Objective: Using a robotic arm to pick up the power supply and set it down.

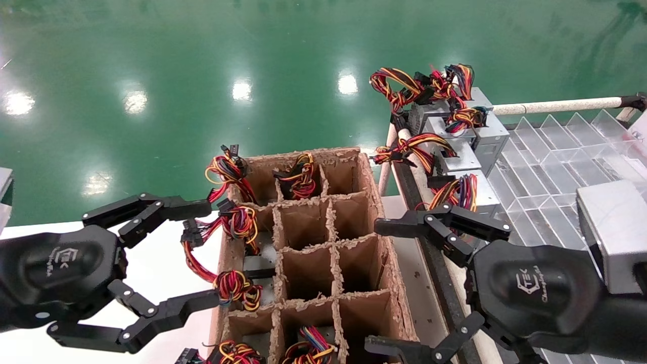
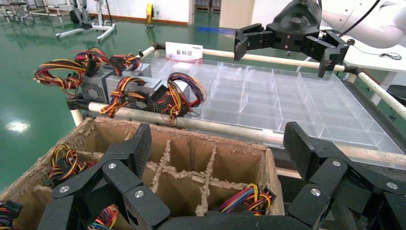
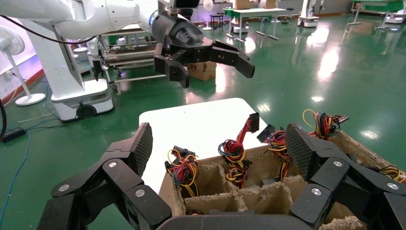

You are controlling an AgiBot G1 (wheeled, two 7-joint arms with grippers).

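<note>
Several power supplies stand in cells of a cardboard divider box (image 1: 308,242), showing mostly their red, yellow and black wire bundles (image 1: 237,222) and one grey top (image 1: 259,264). More silver power supplies (image 1: 462,156) lie in a row along the clear tray's far-left edge, also seen in the left wrist view (image 2: 139,88). My left gripper (image 1: 202,255) hangs open and empty beside the box's left column. My right gripper (image 1: 376,285) hangs open and empty at the box's right wall. Each wrist view looks across the box between spread fingers (image 2: 139,148) (image 3: 141,146).
A clear divided tray (image 1: 551,151) on a railed rack (image 1: 556,106) fills the right side. A white table (image 1: 162,263) lies left of the box. Green floor lies beyond. A sign (image 2: 184,51) stands at the tray's far edge.
</note>
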